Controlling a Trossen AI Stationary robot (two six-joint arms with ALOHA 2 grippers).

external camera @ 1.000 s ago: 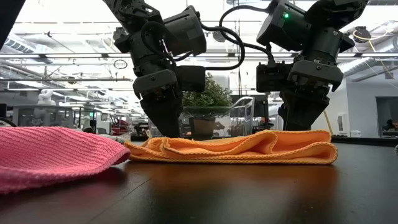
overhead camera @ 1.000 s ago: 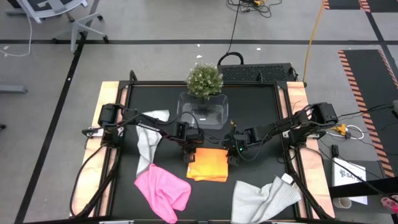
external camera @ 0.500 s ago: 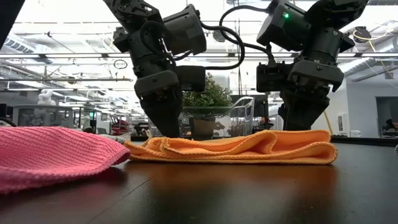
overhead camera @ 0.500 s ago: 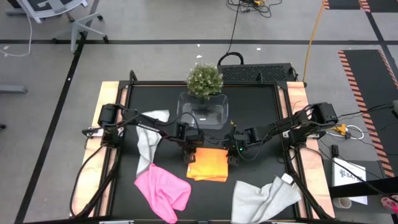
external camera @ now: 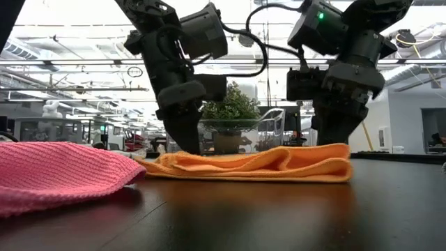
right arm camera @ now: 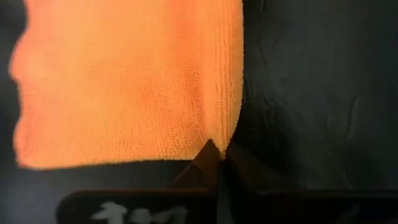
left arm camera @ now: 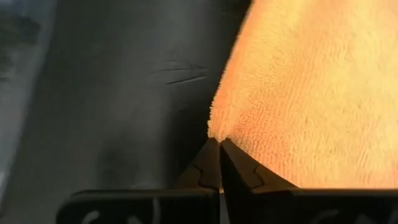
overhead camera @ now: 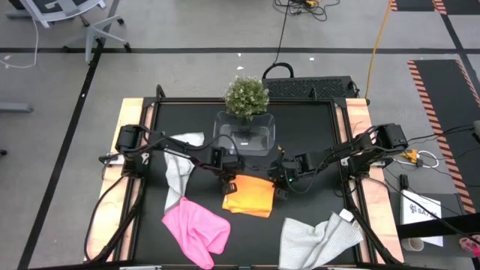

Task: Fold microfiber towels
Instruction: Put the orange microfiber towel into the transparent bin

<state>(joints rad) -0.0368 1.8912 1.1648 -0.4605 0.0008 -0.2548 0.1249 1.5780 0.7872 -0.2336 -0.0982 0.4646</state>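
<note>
Orange-yellow towel (overhead camera: 250,196) folded flat near the table's middle, just toward 6 o'clock of the clear plastic tub (overhead camera: 245,132). Pinched at its two far corners: left gripper (overhead camera: 229,180) clamped on the corner toward 9 o'clock, right gripper (overhead camera: 280,184) clamped on the corner toward 3 o'clock. Seen from the left wrist, dark fingers (left arm camera: 211,167) pressed tight together with the towel's corner (left arm camera: 298,93) nipped at their tips; seen from the right wrist, fingers (right arm camera: 208,163) likewise closed, biting the hemmed corner of the towel (right arm camera: 124,81). From table height, both grippers (external camera: 185,136) (external camera: 334,129) down on the far edge of the orange-yellow towel (external camera: 258,164), cloth lying in soft layered folds on the dark table (external camera: 223,216).

Bright pink towel (overhead camera: 196,229) crumpled toward 7 o'clock of the orange one, apart from it; in the low view, looming at the near left (external camera: 63,178). One light grey towel (overhead camera: 178,163) strung out toward 9 o'clock, under the left arm, partly hidden by it. Second light grey towel (overhead camera: 319,238) bunched toward 5 o'clock, near the table's front edge.

Small green plant (overhead camera: 247,96) at 12 o'clock of the tub, at the back of the table (overhead camera: 307,127). Beyond the table, toward 11 o'clock, an office chair base (overhead camera: 90,34) on the floor.
</note>
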